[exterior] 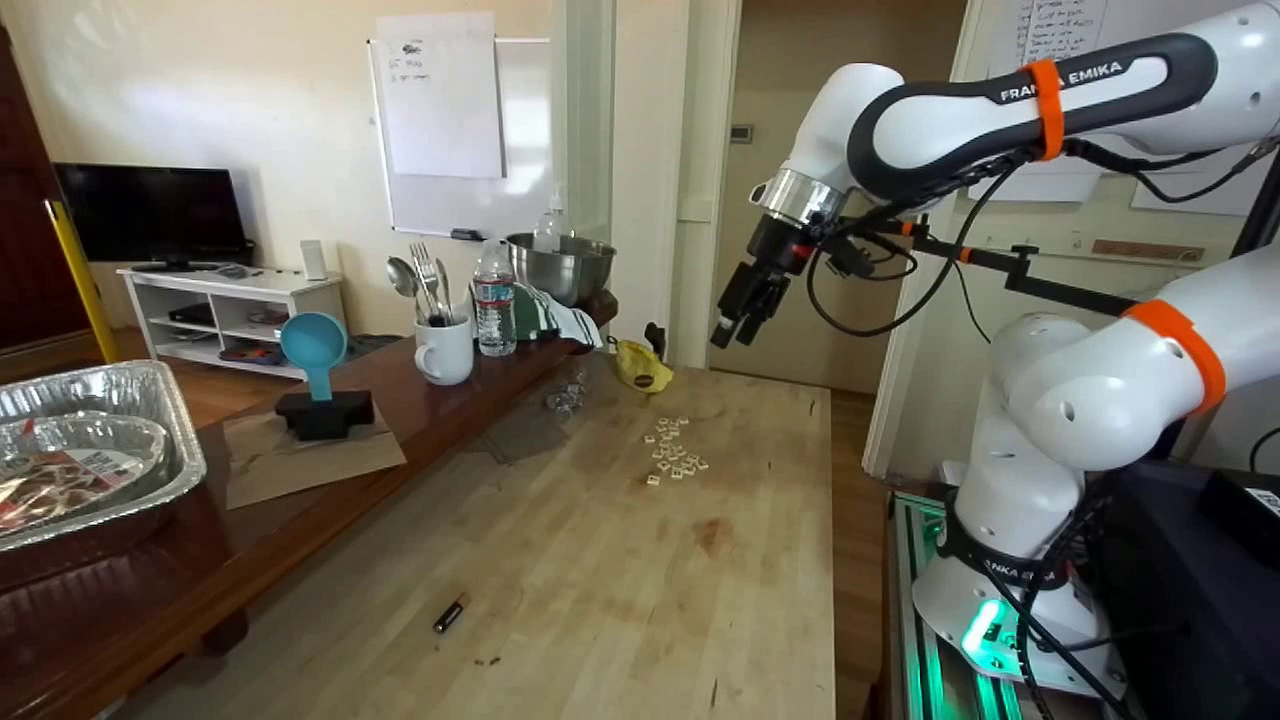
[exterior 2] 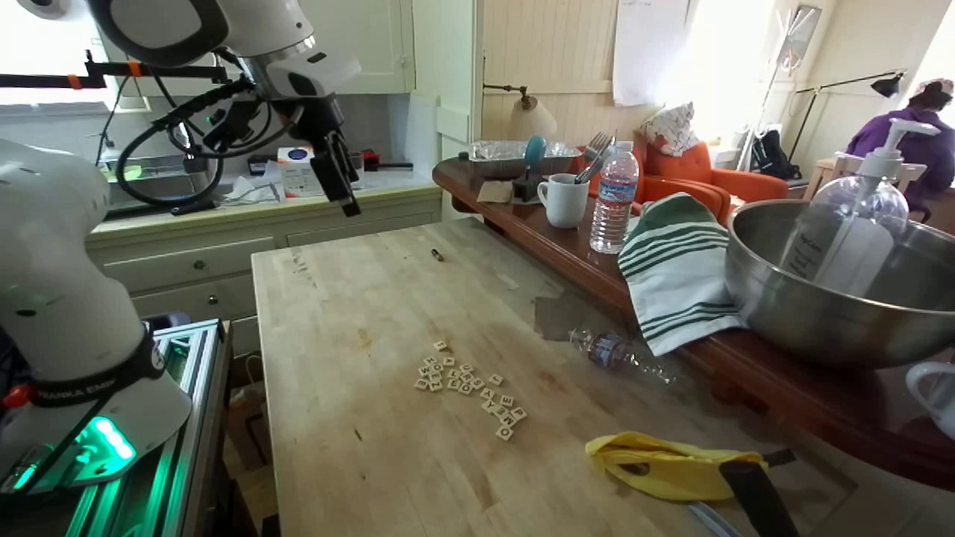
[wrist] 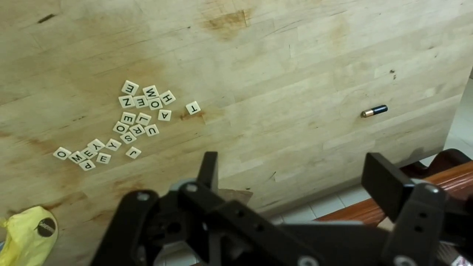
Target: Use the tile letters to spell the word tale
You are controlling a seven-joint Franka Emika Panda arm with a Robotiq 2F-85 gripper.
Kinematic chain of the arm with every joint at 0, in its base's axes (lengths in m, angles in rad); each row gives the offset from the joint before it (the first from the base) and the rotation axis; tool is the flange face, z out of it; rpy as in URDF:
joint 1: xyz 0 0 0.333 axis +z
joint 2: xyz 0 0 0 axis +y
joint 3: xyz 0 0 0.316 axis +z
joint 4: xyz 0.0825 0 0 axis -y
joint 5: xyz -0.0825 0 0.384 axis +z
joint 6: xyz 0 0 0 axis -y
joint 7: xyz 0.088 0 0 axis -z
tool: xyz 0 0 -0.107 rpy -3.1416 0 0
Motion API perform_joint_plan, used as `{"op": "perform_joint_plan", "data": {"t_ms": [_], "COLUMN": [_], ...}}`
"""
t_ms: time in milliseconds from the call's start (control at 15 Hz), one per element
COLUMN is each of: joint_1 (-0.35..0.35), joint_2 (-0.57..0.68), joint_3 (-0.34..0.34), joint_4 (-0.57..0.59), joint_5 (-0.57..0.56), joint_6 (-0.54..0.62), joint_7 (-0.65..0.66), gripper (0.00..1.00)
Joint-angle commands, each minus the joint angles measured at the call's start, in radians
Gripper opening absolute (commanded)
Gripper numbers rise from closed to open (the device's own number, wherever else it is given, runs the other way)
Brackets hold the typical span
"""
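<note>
Several small cream tile letters lie loosely scattered face up on the wooden table. In the wrist view a T tile (wrist: 193,108) sits slightly apart at the cluster's right. An A tile (wrist: 164,115) lies left of it, then an L tile (wrist: 143,118) beside an E tile (wrist: 128,118). Other letters lie above and to the lower left. The T tile also shows in both exterior views (exterior: 653,480) (exterior 2: 440,345). My gripper (wrist: 290,162) is open, with nothing between its fingers. In both exterior views the gripper (exterior: 733,328) (exterior 2: 347,198) hangs well above the table, away from the tiles.
A battery (wrist: 374,111) lies on the table. A yellow pouch (exterior 2: 664,466) and a clear plastic bottle (exterior 2: 615,350) lie near the raised dark wood ledge (exterior: 400,440). The ledge holds a mug (exterior: 444,352), a water bottle (exterior: 495,300), a towel and a metal bowl (exterior 2: 843,313).
</note>
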Motion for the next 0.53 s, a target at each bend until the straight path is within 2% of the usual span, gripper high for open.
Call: {"op": "perform_joint_plan", "data": {"t_ms": [0, 467], "joint_1": [-0.007, 0.026], "joint_2": [0.064, 0.321], "joint_3": [0.016, 0.014], "joint_4": [0.014, 0.044], "joint_5": [-0.014, -0.094], "joint_6": [0.040, 0.214], "joint_7": [-0.008, -0.172], "gripper": [1.00, 1.00]}}
